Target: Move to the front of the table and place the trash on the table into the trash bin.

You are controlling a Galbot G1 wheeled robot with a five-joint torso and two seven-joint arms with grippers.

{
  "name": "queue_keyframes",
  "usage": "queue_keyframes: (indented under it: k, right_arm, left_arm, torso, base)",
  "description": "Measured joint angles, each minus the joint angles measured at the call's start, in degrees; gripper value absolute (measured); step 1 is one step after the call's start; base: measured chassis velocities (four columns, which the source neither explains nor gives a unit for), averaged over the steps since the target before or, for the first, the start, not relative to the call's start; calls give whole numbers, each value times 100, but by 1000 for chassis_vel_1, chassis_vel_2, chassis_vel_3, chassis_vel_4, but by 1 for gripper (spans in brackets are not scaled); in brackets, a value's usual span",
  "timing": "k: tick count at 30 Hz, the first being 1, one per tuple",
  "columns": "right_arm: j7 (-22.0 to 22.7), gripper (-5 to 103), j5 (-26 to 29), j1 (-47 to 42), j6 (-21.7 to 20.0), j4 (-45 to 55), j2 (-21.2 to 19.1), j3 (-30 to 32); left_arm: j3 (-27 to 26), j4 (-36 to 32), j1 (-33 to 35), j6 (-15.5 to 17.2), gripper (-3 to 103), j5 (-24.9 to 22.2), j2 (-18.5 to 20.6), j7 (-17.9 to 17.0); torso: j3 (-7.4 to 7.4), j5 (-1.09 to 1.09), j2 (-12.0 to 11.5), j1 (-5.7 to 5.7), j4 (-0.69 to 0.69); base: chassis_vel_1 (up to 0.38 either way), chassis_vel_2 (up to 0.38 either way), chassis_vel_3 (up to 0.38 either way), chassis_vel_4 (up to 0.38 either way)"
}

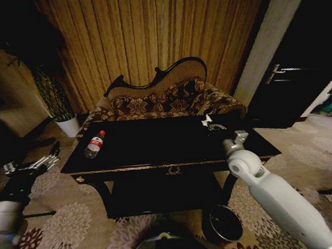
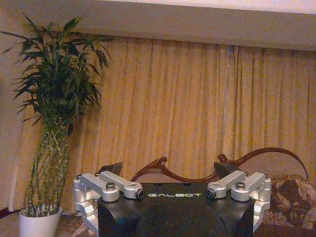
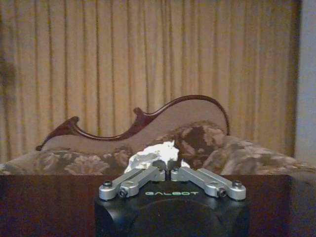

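Right pincer (image 3: 170, 173): I am holding it shut and empty over the bench's (image 1: 156, 144) far right | left pincer (image 2: 170, 185): released, hanging left | bottle (image 1: 94, 144): lying near-left | bin (image 1: 225, 222): standing on floor, near-right.

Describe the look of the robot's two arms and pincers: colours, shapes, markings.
Right arm: smooth white rounded shell with a ball-like grey joint. Left arm: white-grey shell ending in a black wrist. The left pincer and right pincer each have a black housing lettered GALBOT, silver metal linkage bars with dark bolts, and dark fingertips.
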Motion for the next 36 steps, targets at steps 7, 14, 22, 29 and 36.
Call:
queue_keyframes:
  k: [7, 14, 22, 29, 36]
  right_arm:
    - [13, 1, -18, -518, -15, 274, -11, 632]
    - [20, 1, -24, -1148, -105, 577, 47, 1418]
    - [17, 1, -43, -1932, -127, 973, 244, 2038]
    - [17, 1, -186, -2284, -128, 1106, 355, 2110]
    - [17, 1, -254, -2420, -143, 1205, 475, 2123]
  left_arm:
    - [12, 202, -101, -22, 100, -43, 177, 38]
    - [32, 394, -141, -24, 100, -225, 330, 45]
    - [39, 452, -133, -24, 100, -274, 426, 57]
    - [31, 431, -141, -19, 100, -282, 475, 55]
    - [31, 387, -101, -9, 100, -282, 447, 55]
  torso:
    - [0, -1, 0, 0, 3]
    - [0, -1, 0, 0, 1]
    - [0, -1, 0, 0, 2]
    - [0, -1, 0, 0, 2]
    - [1, 0, 0, 1, 2]
  base:
    - [0, 0, 0, 0]
    - [0, 0, 0, 0]
    - [0, 0, 0, 0]
    - [0, 0, 0, 0]
    - [22, -17, -19, 15]
